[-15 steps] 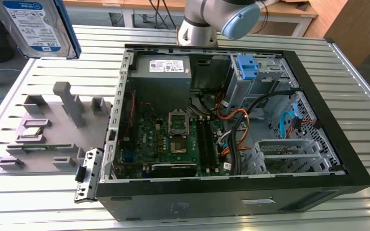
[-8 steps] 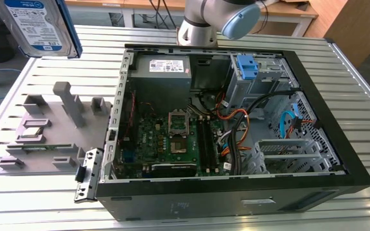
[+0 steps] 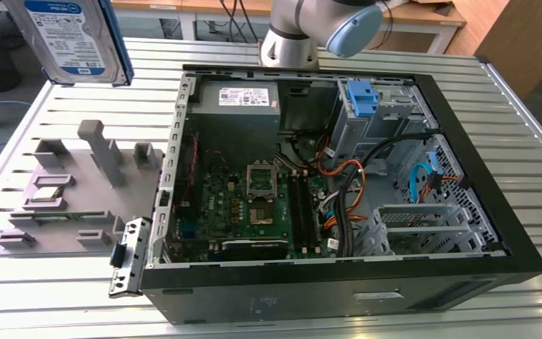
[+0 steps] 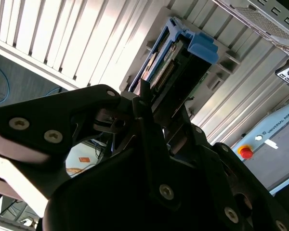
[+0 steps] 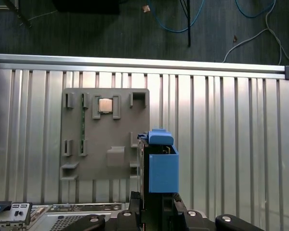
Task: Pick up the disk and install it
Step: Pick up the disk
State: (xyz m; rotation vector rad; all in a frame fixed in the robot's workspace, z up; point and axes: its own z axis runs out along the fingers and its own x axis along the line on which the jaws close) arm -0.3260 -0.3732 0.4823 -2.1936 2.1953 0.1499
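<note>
Between closed black jaws, the gripper point(image 4: 154, 110) pinches the disk point(image 3: 71, 39) on edge, high over the grey moulded tray point(image 5: 86, 144). My guess is that's to clear the open case point(image 3: 497, 212). Disk is flat silver metal with a glossy label and blue plastic rails. Table point(image 5: 221, 144) is ribbed aluminium.

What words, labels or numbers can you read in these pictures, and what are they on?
On the disk: label print too small to read.
On the power supply: sticker print too small to read.
On the pale cabinet beside the red button: brand lettering only.
Nothing else readable.
</note>
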